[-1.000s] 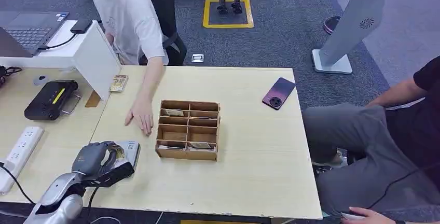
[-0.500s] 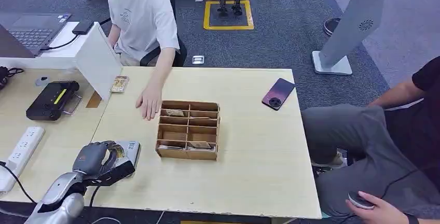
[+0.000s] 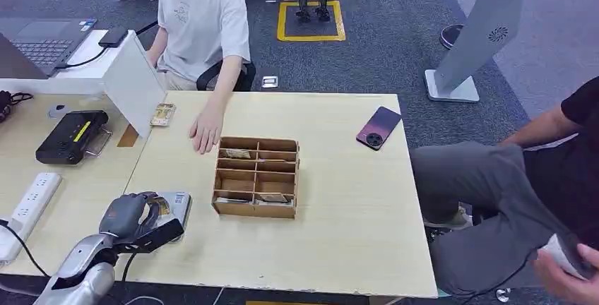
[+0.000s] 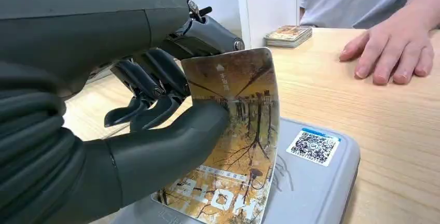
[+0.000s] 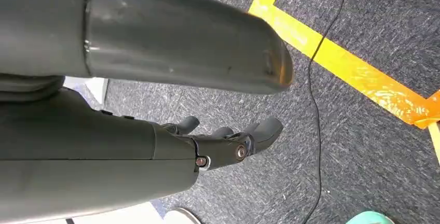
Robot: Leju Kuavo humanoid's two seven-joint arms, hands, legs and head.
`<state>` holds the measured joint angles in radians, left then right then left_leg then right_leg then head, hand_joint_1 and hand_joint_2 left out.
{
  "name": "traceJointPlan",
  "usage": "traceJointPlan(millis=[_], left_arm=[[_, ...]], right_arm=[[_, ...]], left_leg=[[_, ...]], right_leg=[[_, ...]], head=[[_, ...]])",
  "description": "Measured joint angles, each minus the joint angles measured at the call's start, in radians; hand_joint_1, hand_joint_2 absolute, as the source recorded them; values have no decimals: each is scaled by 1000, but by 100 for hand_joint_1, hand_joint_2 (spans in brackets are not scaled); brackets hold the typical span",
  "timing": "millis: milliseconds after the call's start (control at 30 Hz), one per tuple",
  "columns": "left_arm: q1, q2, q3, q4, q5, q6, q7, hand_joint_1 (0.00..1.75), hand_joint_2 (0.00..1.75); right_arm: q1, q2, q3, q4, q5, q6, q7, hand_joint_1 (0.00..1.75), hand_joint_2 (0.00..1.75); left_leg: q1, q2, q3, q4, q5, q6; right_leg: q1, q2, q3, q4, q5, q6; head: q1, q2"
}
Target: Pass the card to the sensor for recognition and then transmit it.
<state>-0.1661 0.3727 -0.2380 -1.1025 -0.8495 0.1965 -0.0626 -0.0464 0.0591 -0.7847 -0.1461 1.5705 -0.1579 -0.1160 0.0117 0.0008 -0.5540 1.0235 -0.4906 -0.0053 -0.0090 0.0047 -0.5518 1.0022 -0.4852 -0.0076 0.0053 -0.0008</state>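
Note:
My left hand point(image 3: 129, 214) grips a card point(image 4: 233, 141) printed with an autumn tree scene, pinched between the thumb and the dark fingers point(image 4: 150, 86). The card's lower edge rests on the grey sensor pad point(image 4: 316, 182), beside its QR sticker point(image 4: 313, 145). In the head view the sensor point(image 3: 176, 205) lies at the table's front left, partly under my hand. My right hand point(image 5: 228, 141) hangs beside my body over the carpet, fingers loosely apart and holding nothing.
A wooden compartment box point(image 3: 256, 176) with cards stands mid-table. A person's hand point(image 3: 205, 130) rests flat behind it, near a card stack point(image 3: 162, 114). A phone point(image 3: 379, 126) lies far right. A black device point(image 3: 70, 136) and power strip point(image 3: 28, 206) sit left. Another person point(image 3: 537, 178) sits right.
The person behind the table has sat upright and drawn their hand back toward the far edge. My left hand stays on the sensor with the card.

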Motion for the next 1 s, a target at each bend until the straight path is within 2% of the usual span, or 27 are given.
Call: traceJointPlan(millis=[700, 733, 767, 800, 833, 900, 933, 967, 1000], left_arm=[[0, 0, 0, 0, 0, 0, 0, 175, 175], [-6, -2, 0, 0, 15, -11, -13, 175, 175], [-276, -51, 165, -202, 770, -40, -61, 175, 175], [-332, -47, 194, -218, 1011, 2, -56, 175, 175], [-379, -46, 218, -243, 1267, 18, -58, 175, 175], [-428, -36, 252, -282, 1616, 18, -76, 175, 175], [-436, -36, 261, -297, 1722, 18, -84, 175, 175], [-437, -36, 265, -309, 1768, 17, -89, 175, 175], [-437, -36, 267, -317, 1750, 17, -93, 175, 175]], right_arm=[[0, 0, 0, 0, 0, 0, 0, 0, 0], [1, 0, 0, 0, 0, -1, 0, 0, 0], [-7, 0, 13, 2, 0, -42, -13, 0, 0], [-9, 0, 15, 2, 0, -43, -13, 0, 0], [-9, 0, 16, 2, 0, -43, -13, 0, 0], [0, 0, 16, 3, 0, -42, -12, 0, 0], [2, 1, 16, 3, 0, -42, -12, 0, 0], [1, 1, 17, 4, 0, -42, -12, 0, 0], [-1, 1, 18, 4, 0, -42, -13, 0, 0]], left_leg=[[0, 0, 0, 0, 0, 0], [0, 0, 3, 0, 1, -1], [11, -15, -34, 8, 14, -7], [10, -8, -34, 8, 15, -8], [9, -1, -31, 7, 15, -7], [8, 3, -27, 7, 14, -7], [8, 2, -28, 7, 14, -7], [8, 0, -28, 7, 14, -7], [8, 0, -29, 7, 14, -7]], right_leg=[[0, 0, 0, 0, 0, 0], [0, 0, -3, 0, 0, 0], [11, -14, -26, 1, 15, -8], [11, -8, -28, 1, 17, -8], [9, -1, -28, 2, 18, -8], [8, 2, -27, 2, 18, -7], [8, 2, -28, 2, 18, -7], [8, 1, -28, 2, 17, -7], [8, 1, -28, 2, 17, -7]], head=[[0, 0], [0, 0], [8, 0], [10, 0], [7, 0], [1, 0], [1, 0], [1, 0], [1, 0]])
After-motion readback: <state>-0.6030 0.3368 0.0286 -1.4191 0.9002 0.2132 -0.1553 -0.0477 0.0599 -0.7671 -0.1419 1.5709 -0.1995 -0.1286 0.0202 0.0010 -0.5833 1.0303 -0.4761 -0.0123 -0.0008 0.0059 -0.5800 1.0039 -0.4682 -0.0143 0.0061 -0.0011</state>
